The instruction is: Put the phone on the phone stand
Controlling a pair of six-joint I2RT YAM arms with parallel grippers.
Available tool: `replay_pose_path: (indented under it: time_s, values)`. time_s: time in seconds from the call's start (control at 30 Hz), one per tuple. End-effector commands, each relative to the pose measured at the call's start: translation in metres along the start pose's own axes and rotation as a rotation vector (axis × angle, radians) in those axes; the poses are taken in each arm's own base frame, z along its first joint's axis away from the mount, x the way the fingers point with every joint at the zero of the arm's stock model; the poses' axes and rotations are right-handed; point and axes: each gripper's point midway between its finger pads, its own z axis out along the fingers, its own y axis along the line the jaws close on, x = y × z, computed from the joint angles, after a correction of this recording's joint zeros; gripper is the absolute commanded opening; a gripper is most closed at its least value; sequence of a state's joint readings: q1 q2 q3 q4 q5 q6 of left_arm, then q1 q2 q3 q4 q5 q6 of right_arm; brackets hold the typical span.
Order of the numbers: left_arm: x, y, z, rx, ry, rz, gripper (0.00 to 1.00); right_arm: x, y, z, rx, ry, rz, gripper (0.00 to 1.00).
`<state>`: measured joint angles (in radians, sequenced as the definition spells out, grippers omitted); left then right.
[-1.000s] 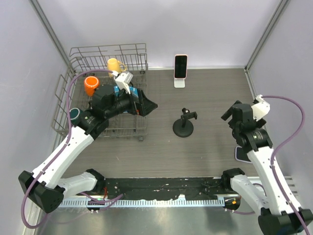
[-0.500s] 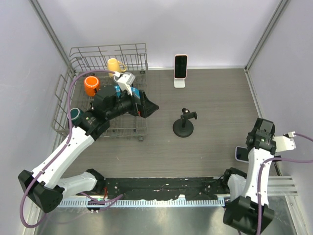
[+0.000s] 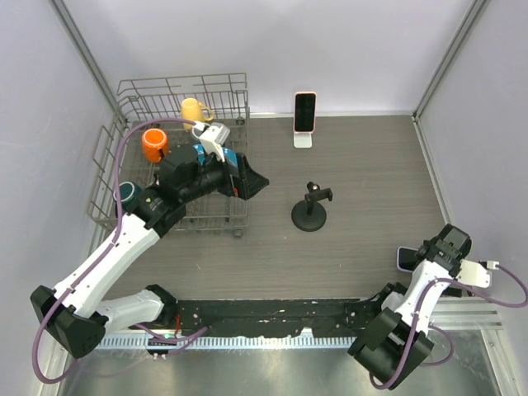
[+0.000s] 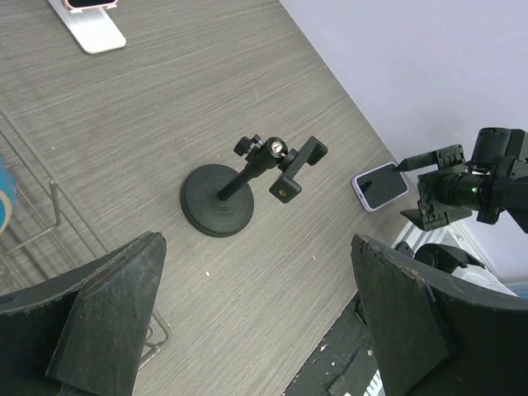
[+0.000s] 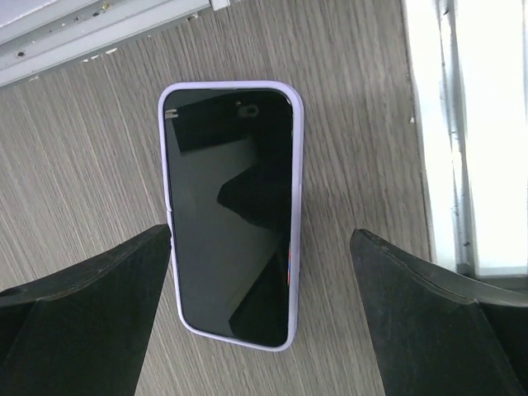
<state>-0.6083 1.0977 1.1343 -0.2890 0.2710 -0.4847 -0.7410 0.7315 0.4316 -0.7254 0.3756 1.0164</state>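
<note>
Two arms, both pincers spread, nothing held. Far left, a wire dish rack (image 3: 239, 89) holds an orange mug (image 3: 153, 142), a yellow mug (image 3: 192, 108) and a teal cup (image 3: 126, 192); none of it is part of the job. The left gripper (image 4: 257, 243) hangs over the rack's right edge, fingers wide apart, aimed at the black phone stand (image 3: 310, 208). From there its wrist camera takes in the stand, likely so it can watch or steady it. The stand sits mid-table on a round base, its clamp head tilted and empty, so this is the target. Behind it a pink-cased phone (image 3: 304, 111) is already propped on a white stand (image 3: 303, 139), so that pair is done or a distractor. Far right, the lavender phone (image 5: 231, 214) lies flat, screen up, near the table's front right edge, well apart from the black stand. The right gripper (image 5: 260, 247) hovers directly above it, fingers wide on either side of the long edges and not touching, lined up to pinch across the width. Judged step: pre-grasp, pickup not yet made.
</note>
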Motion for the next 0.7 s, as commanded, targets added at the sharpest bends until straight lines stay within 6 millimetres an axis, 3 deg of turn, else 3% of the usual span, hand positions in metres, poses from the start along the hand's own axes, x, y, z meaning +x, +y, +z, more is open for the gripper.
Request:
replay_pose_path:
  time_s: [0.0,0.17,0.3,0.5,0.6,0.67]
  values:
    - [-0.007,-0.005,-0.002,0.008,-0.027,0.038,0.99,0.0,0.03,0.007,-0.153,0.013,0.078,0.96]
    - [-0.011,-0.01,-0.006,0.022,-0.039,0.045,0.99,0.012,0.043,0.017,-0.226,0.055,0.1,0.94]
    - [-0.01,-0.005,-0.004,-0.004,-0.037,0.048,0.99,0.021,0.061,0.025,-0.258,0.124,-0.004,0.95]
    - [-0.007,-0.007,-0.002,0.012,-0.025,0.038,0.99,0.066,0.095,0.029,-0.318,0.364,-0.231,0.98]
    - [-0.007,-0.008,-0.002,0.016,-0.023,0.038,0.99,0.102,0.117,0.017,-0.337,0.425,-0.499,0.99]
    - [-0.008,-0.005,-0.003,0.004,-0.032,0.046,0.99,0.117,0.125,0.012,-0.345,0.45,-0.589,0.99]
